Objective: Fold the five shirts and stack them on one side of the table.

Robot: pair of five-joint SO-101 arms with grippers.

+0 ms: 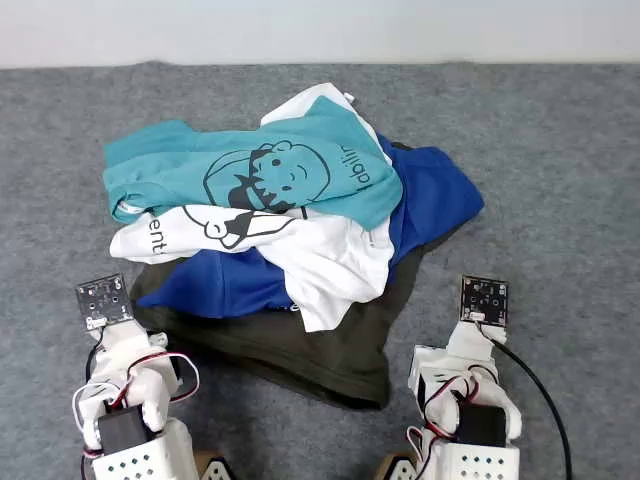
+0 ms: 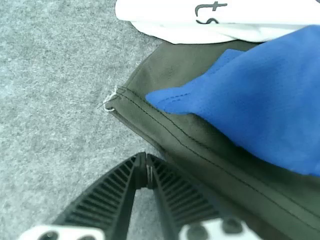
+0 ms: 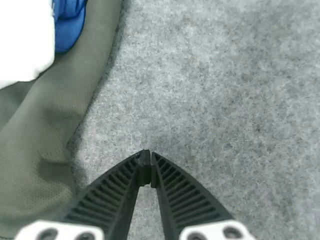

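Note:
A heap of shirts lies in the middle of the table. A teal shirt (image 1: 270,175) with a cartoon face is on top, over a white shirt (image 1: 320,255), a blue shirt (image 1: 430,195) and a dark olive shirt (image 1: 330,355) at the bottom. My left gripper (image 2: 146,170) is shut and holds nothing, just above the olive shirt's (image 2: 210,145) hemmed corner, near the blue shirt (image 2: 260,100) and white shirt (image 2: 215,20). My right gripper (image 3: 147,170) is shut and holds nothing, over bare carpet beside the olive shirt's (image 3: 45,135) edge. Both arms (image 1: 125,390) (image 1: 465,390) sit folded at the near edge.
Grey carpet-like cloth (image 1: 560,150) covers the table, with open room to the left, right and behind the heap. A pale wall (image 1: 320,30) runs along the far edge.

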